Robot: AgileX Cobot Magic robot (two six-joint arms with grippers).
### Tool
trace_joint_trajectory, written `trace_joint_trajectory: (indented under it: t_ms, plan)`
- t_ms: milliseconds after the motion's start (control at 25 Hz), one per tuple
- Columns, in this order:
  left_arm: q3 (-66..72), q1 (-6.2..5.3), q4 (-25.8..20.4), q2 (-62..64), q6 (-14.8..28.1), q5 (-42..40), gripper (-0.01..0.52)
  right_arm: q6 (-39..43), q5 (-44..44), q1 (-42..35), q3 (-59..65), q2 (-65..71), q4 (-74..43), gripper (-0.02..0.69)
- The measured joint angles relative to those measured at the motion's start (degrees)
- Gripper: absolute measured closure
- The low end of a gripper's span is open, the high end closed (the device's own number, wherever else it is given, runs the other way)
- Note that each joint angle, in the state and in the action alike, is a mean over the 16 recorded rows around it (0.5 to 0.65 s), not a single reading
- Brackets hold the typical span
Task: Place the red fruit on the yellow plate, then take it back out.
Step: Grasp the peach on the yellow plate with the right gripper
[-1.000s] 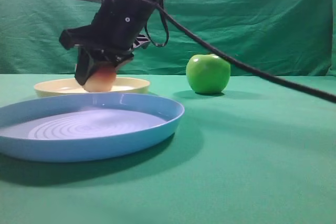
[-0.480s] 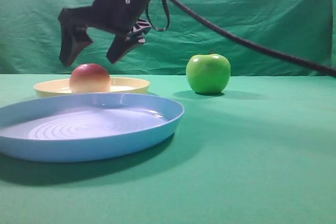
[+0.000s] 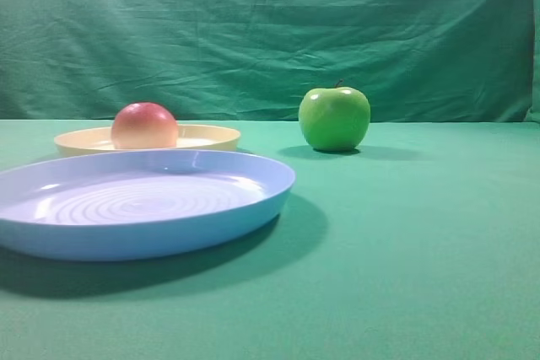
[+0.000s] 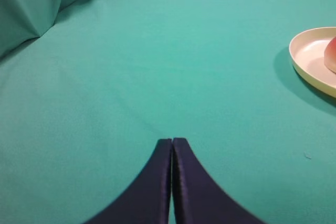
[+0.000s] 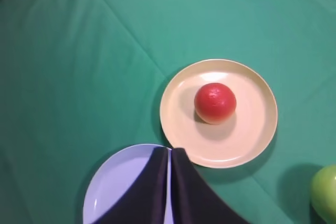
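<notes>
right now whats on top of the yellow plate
Only the red fruit sits on the yellow plate, near its middle, with bare plate all around it. The spot directly under the fruit is covered.

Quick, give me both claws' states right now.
Left claw: closed, holding nothing.
Right claw: closed, holding nothing; the red fruit sits free on the yellow plate.

right gripper (image 5: 170,153) closed, withdrawn above red fruit (image 5: 215,103)
</notes>
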Motion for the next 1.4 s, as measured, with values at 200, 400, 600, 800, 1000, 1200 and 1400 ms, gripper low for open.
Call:
trace_joint_trajectory:
  t_ms: [200,400,600,800,1000,1200,1400]
  plan:
    - [0.0,0.00,0.0,0.0,0.0,0.0,0.514,3.1,4.0,0.0,2.5,-7.5,0.3,0.665]
    - [0.0,0.00,0.0,0.0,0.0,0.0,0.514,6.3,6.6,0.0,6.5,-15.5,-0.1,0.665]
    - [0.0,0.00,0.0,0.0,0.0,0.0,0.514,10.0,7.9,0.0,10.6,-23.4,-2.1,0.665]
    - [0.0,0.00,0.0,0.0,0.0,0.0,0.514,14.1,8.3,0.0,12.9,-30.0,-7.0,0.665]
    - [0.0,0.00,0.0,0.0,0.0,0.0,0.514,17.2,8.5,-0.2,14.2,-34.6,-14.0,0.665]
    - [0.0,0.00,0.0,0.0,0.0,0.0,0.514,19.0,6.0,-2.2,19.2,-39.4,-19.7,0.665]
    - [0.0,0.00,0.0,0.0,0.0,0.0,0.514,19.6,-1.0,-7.4,28.9,-45.6,-22.9,0.665]
